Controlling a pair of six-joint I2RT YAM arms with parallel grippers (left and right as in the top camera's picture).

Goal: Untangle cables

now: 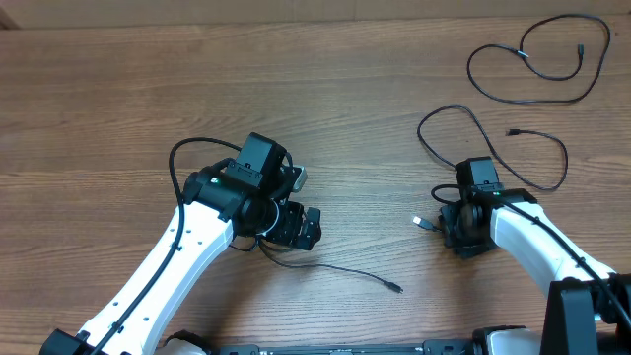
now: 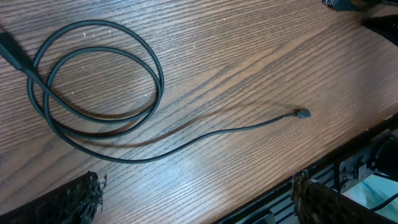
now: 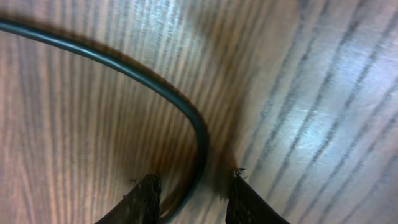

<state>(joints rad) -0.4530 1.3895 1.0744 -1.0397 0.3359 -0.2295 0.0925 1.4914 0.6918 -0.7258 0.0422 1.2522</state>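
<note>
Three thin black cables lie apart on the wooden table. One lies by my left gripper (image 1: pixel 301 225), coiled in two loops (image 2: pixel 155 81), and its tail (image 1: pixel 345 268) runs out to a small plug (image 2: pixel 303 113). The left gripper (image 2: pixel 199 205) stands wide open above bare wood, holding nothing. A second cable (image 1: pixel 421 133) loops beyond my right gripper (image 1: pixel 461 237), with a silvery plug (image 1: pixel 422 223) beside it. In the right wrist view this cable (image 3: pixel 198 124) curves down between the fingers of the right gripper (image 3: pixel 193 196), whose jaws stand a little apart and do not pinch it. The third cable (image 1: pixel 470 67) lies at the far right.
The table's near edge (image 2: pixel 348 146) runs just beyond the left gripper's right finger (image 2: pixel 323 199), with dark frame parts below it. The thicker black arm cable (image 1: pixel 177 158) arches over the left arm.
</note>
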